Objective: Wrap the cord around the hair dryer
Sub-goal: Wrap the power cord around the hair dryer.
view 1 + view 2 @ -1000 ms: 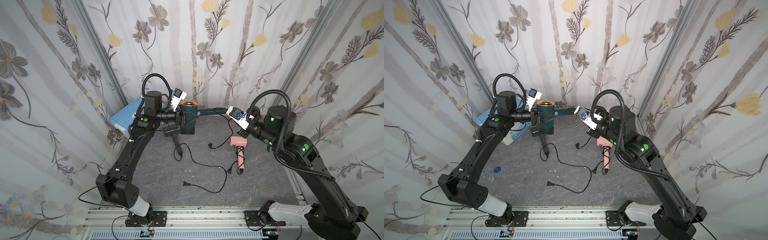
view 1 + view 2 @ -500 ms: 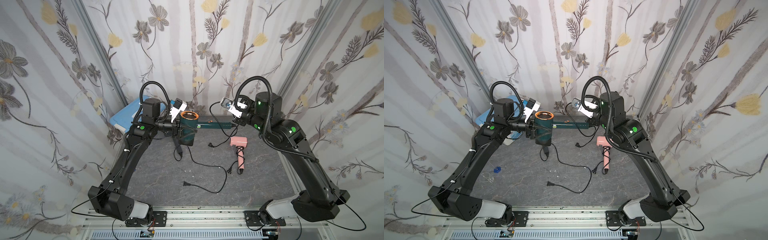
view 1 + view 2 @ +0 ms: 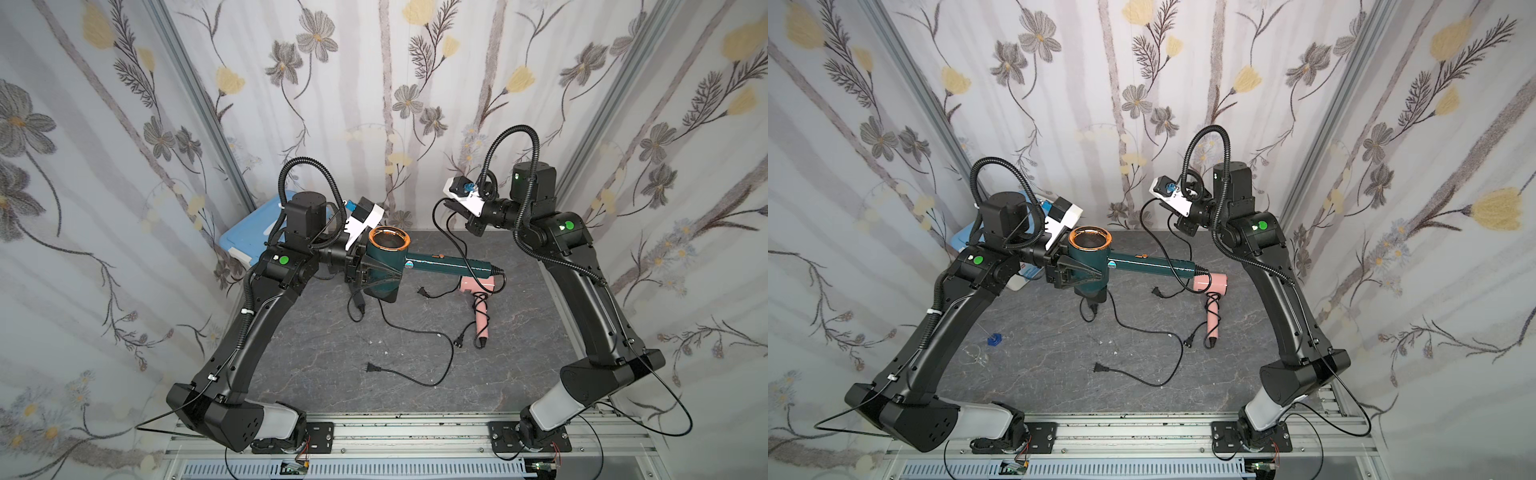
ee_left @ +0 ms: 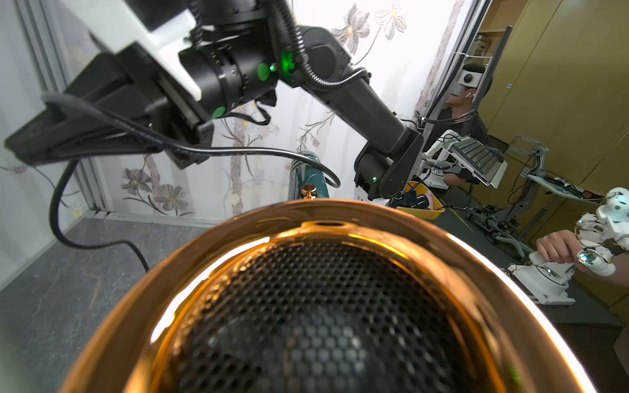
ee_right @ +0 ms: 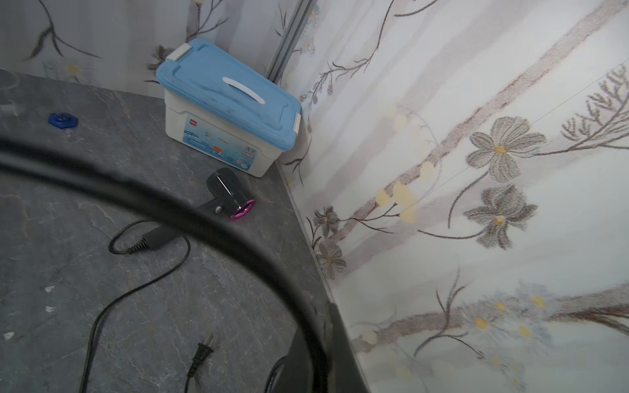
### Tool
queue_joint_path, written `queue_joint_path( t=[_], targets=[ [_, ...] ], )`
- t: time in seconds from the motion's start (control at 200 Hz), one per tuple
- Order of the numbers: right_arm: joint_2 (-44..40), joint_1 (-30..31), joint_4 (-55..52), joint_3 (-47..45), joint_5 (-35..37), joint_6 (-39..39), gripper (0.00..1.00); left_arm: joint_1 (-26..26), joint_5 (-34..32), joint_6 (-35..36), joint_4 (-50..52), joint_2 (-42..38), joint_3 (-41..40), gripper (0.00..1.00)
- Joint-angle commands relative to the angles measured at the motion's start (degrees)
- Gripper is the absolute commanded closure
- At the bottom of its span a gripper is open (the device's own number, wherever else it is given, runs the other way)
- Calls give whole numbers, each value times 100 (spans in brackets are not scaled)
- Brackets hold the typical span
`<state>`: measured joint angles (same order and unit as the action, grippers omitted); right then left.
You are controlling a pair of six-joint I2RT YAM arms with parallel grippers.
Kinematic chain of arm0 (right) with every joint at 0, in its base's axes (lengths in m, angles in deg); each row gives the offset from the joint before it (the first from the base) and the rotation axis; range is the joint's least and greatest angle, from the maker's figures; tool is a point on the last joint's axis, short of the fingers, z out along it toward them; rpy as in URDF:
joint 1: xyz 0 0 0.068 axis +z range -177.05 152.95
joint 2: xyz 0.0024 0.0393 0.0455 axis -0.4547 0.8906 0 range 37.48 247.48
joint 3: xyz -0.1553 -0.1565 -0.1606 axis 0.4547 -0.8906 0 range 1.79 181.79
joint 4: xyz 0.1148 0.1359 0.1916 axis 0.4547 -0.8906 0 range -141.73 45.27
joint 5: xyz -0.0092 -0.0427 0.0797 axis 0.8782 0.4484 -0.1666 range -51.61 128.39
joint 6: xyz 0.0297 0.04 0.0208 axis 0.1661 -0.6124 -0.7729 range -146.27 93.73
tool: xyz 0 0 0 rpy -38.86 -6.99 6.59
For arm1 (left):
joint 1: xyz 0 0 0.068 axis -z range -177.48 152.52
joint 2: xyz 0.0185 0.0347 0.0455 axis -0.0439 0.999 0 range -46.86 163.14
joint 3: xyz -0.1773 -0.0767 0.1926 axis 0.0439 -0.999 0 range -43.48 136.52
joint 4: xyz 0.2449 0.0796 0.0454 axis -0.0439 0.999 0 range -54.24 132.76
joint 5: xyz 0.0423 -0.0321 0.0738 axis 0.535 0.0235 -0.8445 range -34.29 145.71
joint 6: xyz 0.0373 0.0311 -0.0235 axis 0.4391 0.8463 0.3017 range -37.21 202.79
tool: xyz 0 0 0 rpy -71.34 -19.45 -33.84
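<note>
The teal hair dryer [image 3: 384, 262] [image 3: 1090, 257] hangs above the table in both top views, its copper-rimmed end up and its handle pointing right. My left gripper [image 3: 370, 272] [image 3: 1077, 274] is shut on its barrel. The copper rim and mesh [image 4: 306, 306] fill the left wrist view and hide the left jaws. The black cord [image 3: 455, 245] [image 3: 1177, 266] rises in a loop from the handle's end to my right gripper [image 3: 448, 204] [image 3: 1153, 200], which is shut on it near the back wall. The left wrist view shows that gripper [image 4: 30, 146] pinching the cord [image 4: 238, 151]. The cord [image 5: 204, 211] crosses the right wrist view as a blurred arc.
A pink hair dryer [image 3: 478, 286] lies on the table right of centre. A small black dryer [image 5: 228, 195] lies by a blue-lidded box [image 3: 249, 237] [image 5: 224, 98] in the back left corner. A loose cord with a plug [image 3: 372, 367] trails over the middle of the table.
My right gripper has lifted and swung back toward the wall with the cord, drawing a loop up from the handle. The left arm has shifted the dryer slightly forward and right.
</note>
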<state>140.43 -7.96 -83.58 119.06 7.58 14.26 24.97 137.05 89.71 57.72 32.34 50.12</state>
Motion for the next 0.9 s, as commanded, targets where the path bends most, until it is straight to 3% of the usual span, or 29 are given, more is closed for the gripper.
queue_joint_path(
  t=[0.0, 0.235, 0.44, 0.555, 0.744, 0.894],
  targets=[
    [182, -221, 120, -144, -1652, -541, 100, -9, 290, -136, -605, 90, 185, 100],
    [252, -708, 584, -778, -2775, -1365, 100, -30, 152, -376, -1049, 325, 184, 100],
    [62, -903, 1079, -1562, -2964, -1941, 100, -339, -378, -2659, -4261, 346, -620, 100],
    [-153, -916, 1538, -2157, -2873, -2263, 100, -463, -679, -3100, -4834, 488, -678, 100],
    [-605, -934, 2549, -3310, -2806, -2848, 100, -691, -1115, -4542, -6561, 862, -788, 100],
    [-980, -934, 3271, -4107, -2647, -3263, 100, -807, -1530, -4718, -6703, 996, -783, 100]
  ],
)
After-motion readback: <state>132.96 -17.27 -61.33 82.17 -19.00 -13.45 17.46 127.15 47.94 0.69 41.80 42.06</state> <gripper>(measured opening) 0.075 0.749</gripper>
